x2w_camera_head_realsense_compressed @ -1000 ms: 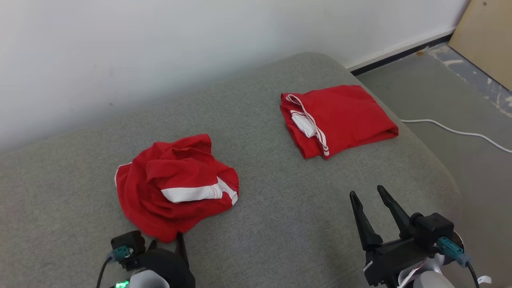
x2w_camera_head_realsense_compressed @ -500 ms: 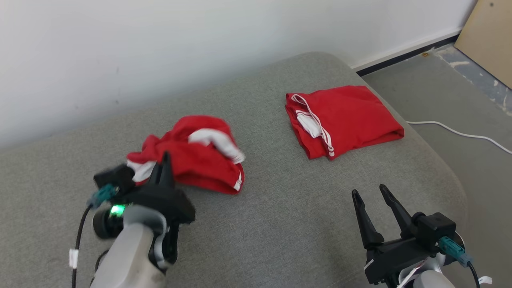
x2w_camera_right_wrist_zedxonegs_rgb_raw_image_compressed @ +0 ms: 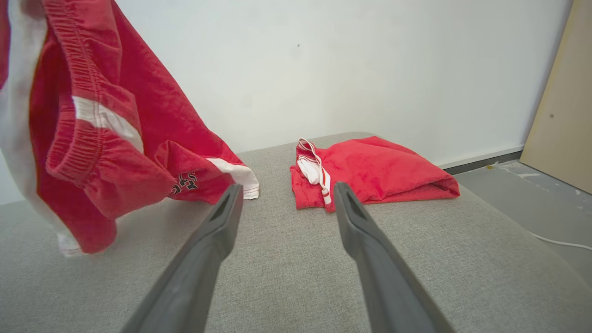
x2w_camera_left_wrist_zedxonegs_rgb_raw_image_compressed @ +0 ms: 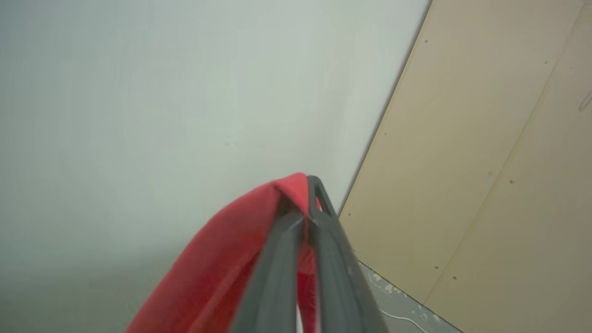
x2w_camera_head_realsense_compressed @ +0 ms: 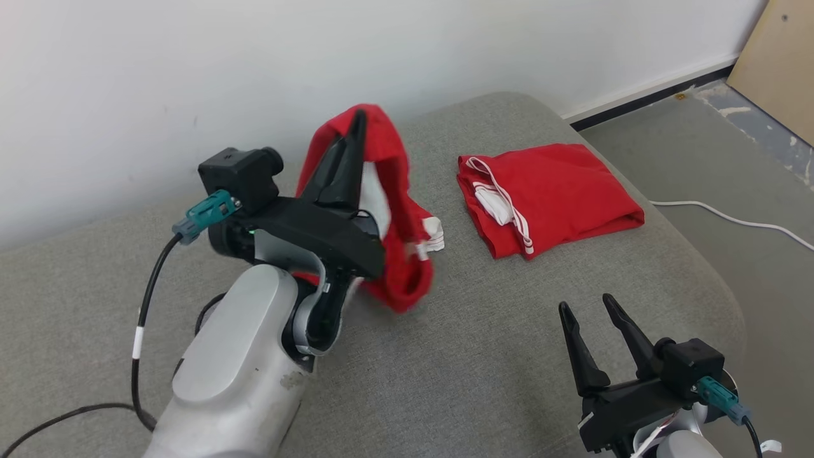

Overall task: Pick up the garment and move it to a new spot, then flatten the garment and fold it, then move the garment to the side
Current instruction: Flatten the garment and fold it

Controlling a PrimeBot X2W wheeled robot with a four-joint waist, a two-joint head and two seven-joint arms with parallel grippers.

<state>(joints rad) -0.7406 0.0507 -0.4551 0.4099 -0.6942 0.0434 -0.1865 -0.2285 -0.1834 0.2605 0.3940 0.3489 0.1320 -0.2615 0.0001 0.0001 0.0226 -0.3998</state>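
A red garment (x2w_camera_head_realsense_compressed: 397,210) with white stripes hangs in the air above the grey cushion (x2w_camera_head_realsense_compressed: 483,356), pinched at its top by my left gripper (x2w_camera_head_realsense_compressed: 359,121), which is shut on it. The left wrist view has the same cloth (x2w_camera_left_wrist_zedxonegs_rgb_raw_image_compressed: 222,273) draped over the closed fingers (x2w_camera_left_wrist_zedxonegs_rgb_raw_image_compressed: 323,259). From the right wrist view the garment (x2w_camera_right_wrist_zedxonegs_rgb_raw_image_compressed: 106,138) dangles at the upper left, its lower hem near the cushion. My right gripper (x2w_camera_head_realsense_compressed: 588,306) stands open at the lower right, nothing between its fingers (x2w_camera_right_wrist_zedxonegs_rgb_raw_image_compressed: 203,259).
A second red garment (x2w_camera_head_realsense_compressed: 553,194), folded, lies on the cushion's far right part (x2w_camera_right_wrist_zedxonegs_rgb_raw_image_compressed: 374,173). A white cable (x2w_camera_head_realsense_compressed: 731,219) runs over the grey floor on the right. A white wall (x2w_camera_head_realsense_compressed: 191,76) backs the cushion, and a tan board (x2w_camera_head_realsense_compressed: 776,57) leans at the right.
My left gripper has risen and moved up and right, lifting the crumpled garment off the cushion. The head camera shifted slightly. The right gripper has stayed where it was.
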